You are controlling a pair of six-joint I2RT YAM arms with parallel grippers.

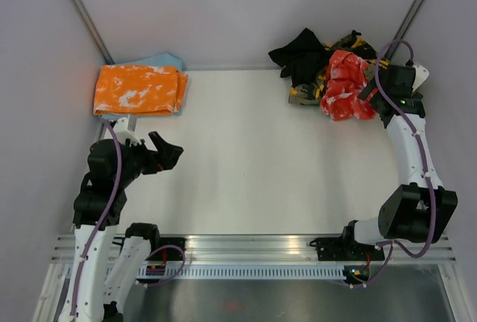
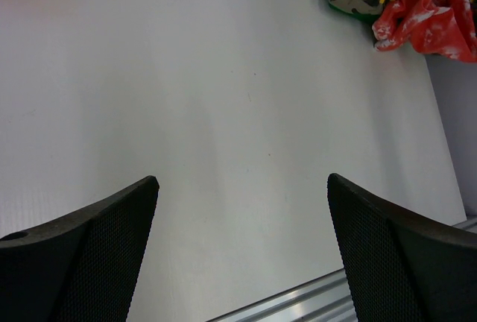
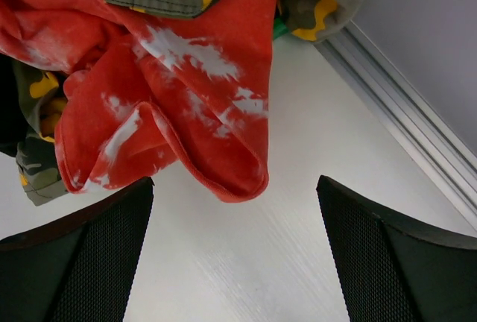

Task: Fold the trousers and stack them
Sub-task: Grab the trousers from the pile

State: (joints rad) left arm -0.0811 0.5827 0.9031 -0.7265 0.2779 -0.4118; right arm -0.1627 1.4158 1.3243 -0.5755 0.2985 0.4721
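Observation:
The red trousers with white splotches (image 1: 344, 87) lie crumpled at the back right, on a heap with yellow-green camouflage trousers (image 1: 307, 92) and black trousers (image 1: 302, 52). My right gripper (image 1: 370, 83) is open and empty right beside the red trousers; in the right wrist view their hem (image 3: 186, 113) hangs just ahead of the spread fingers (image 3: 97, 255). My left gripper (image 1: 165, 150) is open and empty over the table's left part, far from the heap. The red trousers show at the top right of the left wrist view (image 2: 432, 9).
Folded orange-and-white trousers (image 1: 139, 89) lie at the back left on a light blue cloth (image 1: 160, 61). Grey walls close the sides and back. A metal rail (image 1: 246, 251) runs along the near edge. A wall rail (image 3: 402, 98) runs just right of the red hem.

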